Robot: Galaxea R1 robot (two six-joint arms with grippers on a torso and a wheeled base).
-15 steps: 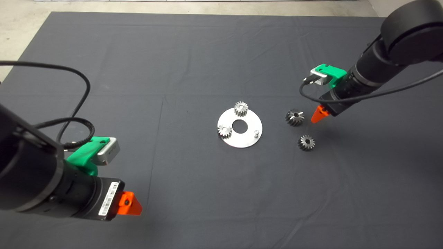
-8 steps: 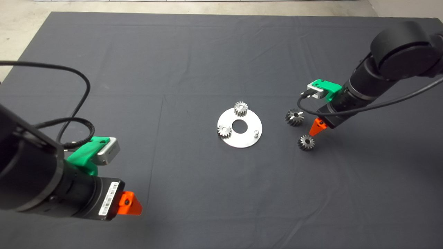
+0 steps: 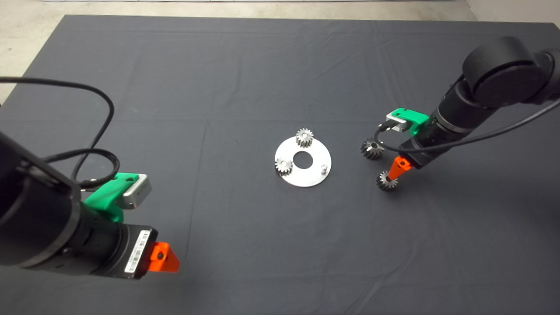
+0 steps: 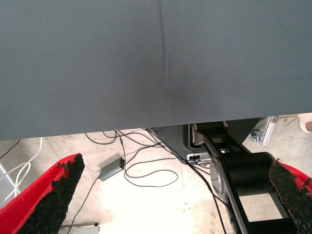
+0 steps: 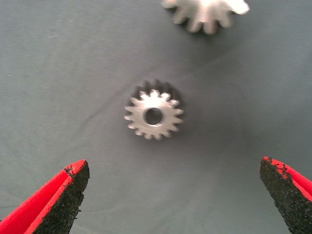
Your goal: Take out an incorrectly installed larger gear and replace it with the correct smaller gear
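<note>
The smaller gear (image 3: pixel 386 180) lies flat on the mat to the right of a round silver plate (image 3: pixel 311 177). My right gripper (image 3: pixel 393 171) hovers directly over it. In the right wrist view the smaller gear (image 5: pixel 153 116) sits between and ahead of the widely open fingers (image 5: pixel 63 200), untouched. The larger gear (image 3: pixel 372 148) rests on the mat just beyond it, and in the right wrist view the larger gear (image 5: pixel 207 9) is cut off at the picture's edge. On the plate sit two small gears (image 3: pixel 305 137) (image 3: pixel 284 166) and a bare pin (image 3: pixel 324 167). My left gripper (image 3: pixel 162 258) is parked at the lower left, open.
The left wrist view shows the mat's edge (image 4: pixel 146 122), with floor cables (image 4: pixel 141 170) and the robot's base (image 4: pixel 243 180) beyond it. The dark mat (image 3: pixel 245 74) stretches wide around the plate.
My right gripper moved from beside the larger gear toward the near side and down, ending over the smaller gear. The gears, plate and left arm stayed still.
</note>
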